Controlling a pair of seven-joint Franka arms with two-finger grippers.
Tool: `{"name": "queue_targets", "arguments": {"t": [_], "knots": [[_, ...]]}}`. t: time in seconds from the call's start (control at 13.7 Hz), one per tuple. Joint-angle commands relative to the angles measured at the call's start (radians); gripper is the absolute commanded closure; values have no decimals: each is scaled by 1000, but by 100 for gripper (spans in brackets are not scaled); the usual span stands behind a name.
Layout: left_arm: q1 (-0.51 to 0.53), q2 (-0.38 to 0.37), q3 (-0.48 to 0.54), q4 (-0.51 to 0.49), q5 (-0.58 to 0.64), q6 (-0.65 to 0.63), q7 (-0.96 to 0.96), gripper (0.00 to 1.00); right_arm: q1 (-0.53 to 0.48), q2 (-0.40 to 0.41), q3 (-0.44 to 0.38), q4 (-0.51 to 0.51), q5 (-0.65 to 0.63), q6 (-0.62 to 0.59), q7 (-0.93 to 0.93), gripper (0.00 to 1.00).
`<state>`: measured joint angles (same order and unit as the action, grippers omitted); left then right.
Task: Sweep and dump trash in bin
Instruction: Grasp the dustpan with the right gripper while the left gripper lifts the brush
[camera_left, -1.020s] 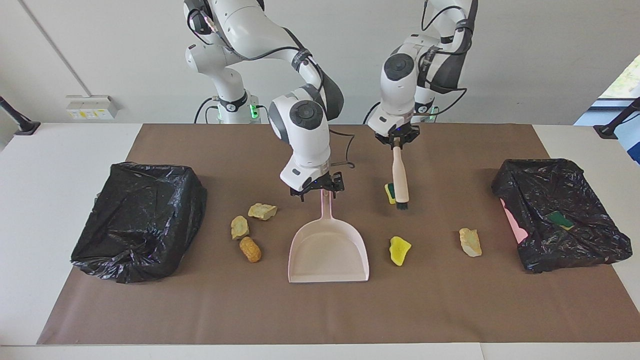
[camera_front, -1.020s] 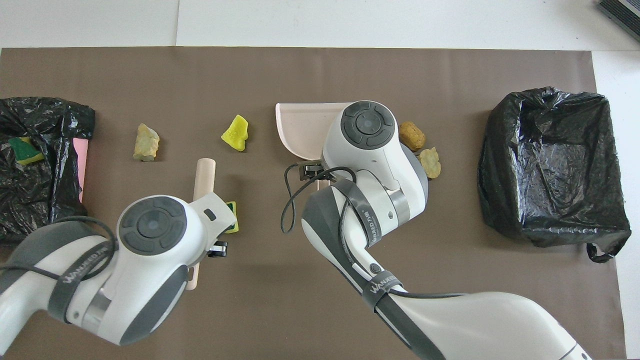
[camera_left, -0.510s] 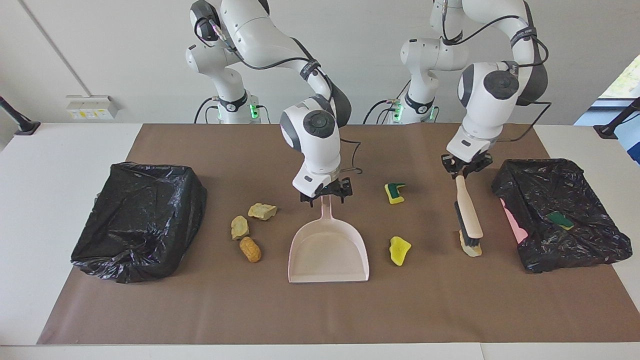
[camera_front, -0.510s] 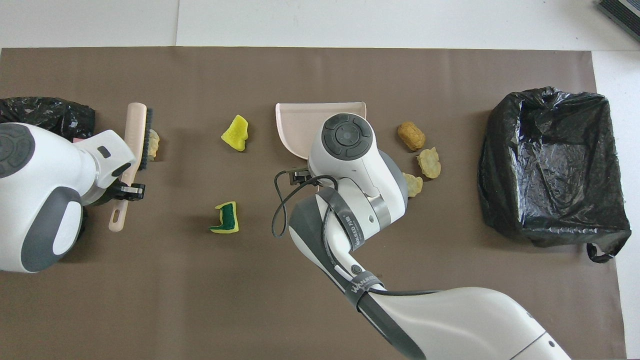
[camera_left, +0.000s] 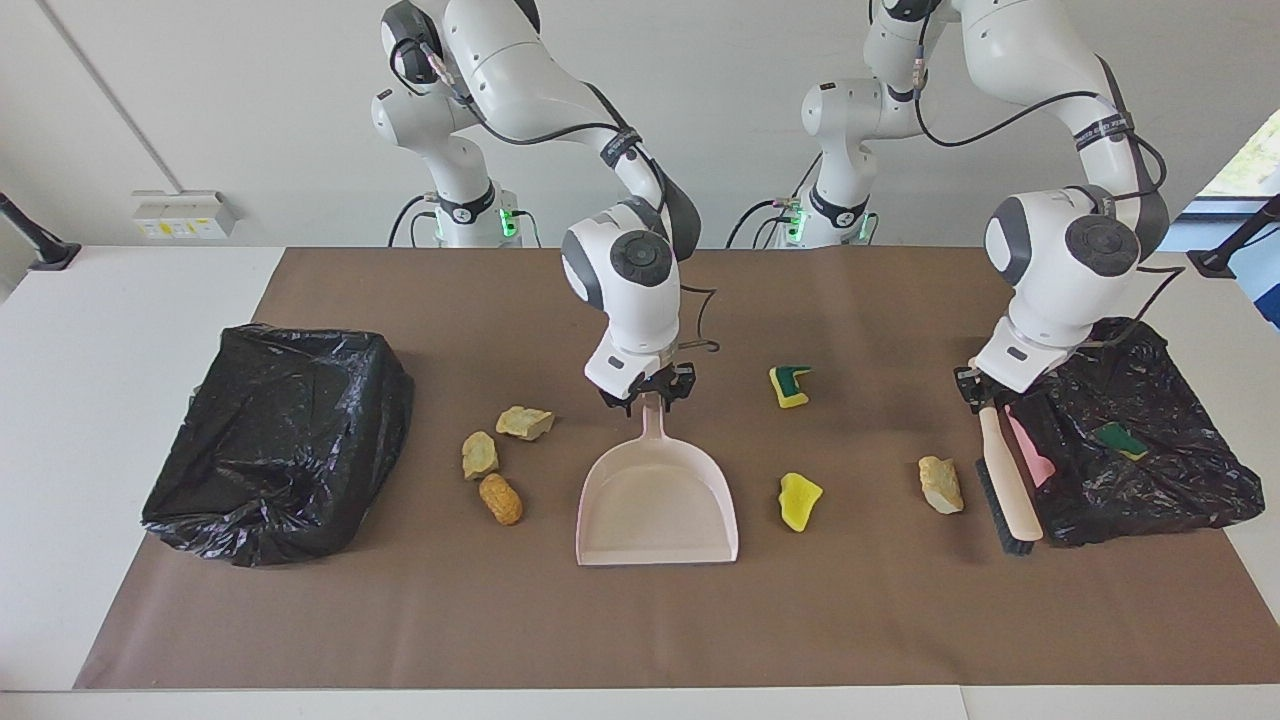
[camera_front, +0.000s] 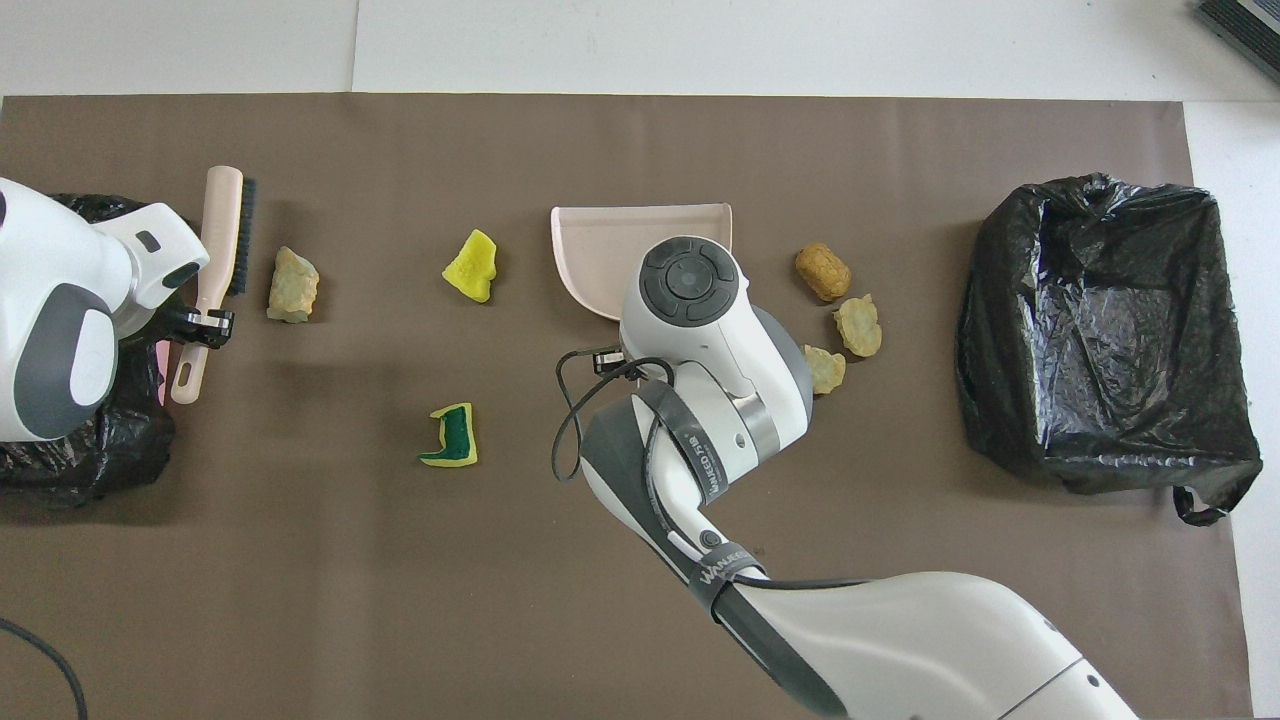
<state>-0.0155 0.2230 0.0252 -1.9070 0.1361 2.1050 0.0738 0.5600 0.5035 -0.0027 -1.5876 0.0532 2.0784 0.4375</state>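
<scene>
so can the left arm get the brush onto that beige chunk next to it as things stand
Probably yes. The left gripper holds the brush with its bristles well above the mat, right beside the beige chunk, toward the left arm's bin. Only bare mat lies between them.

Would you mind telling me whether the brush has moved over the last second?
Yes. The brush, held by the left gripper, has travelled from beside the green-backed sponge toward the left arm's end, and now stands beside the bin there.
</scene>
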Motion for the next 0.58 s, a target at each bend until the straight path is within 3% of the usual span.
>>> {"name": "queue_targets", "arguments": {"t": [0.0,0.22,0.51], "knots": [[14,32,-16,14,16,12,6,100,14,-7,0,47,-39,-73,69,100],[-9,15,-24,-32,14,3,6,100,-9,-48,-2,49,-93,-124,-14,100],[-102,-11,-28,-78,10,6,9,100,-80,-193,0,-44,-76,-145,-404,100]]}}
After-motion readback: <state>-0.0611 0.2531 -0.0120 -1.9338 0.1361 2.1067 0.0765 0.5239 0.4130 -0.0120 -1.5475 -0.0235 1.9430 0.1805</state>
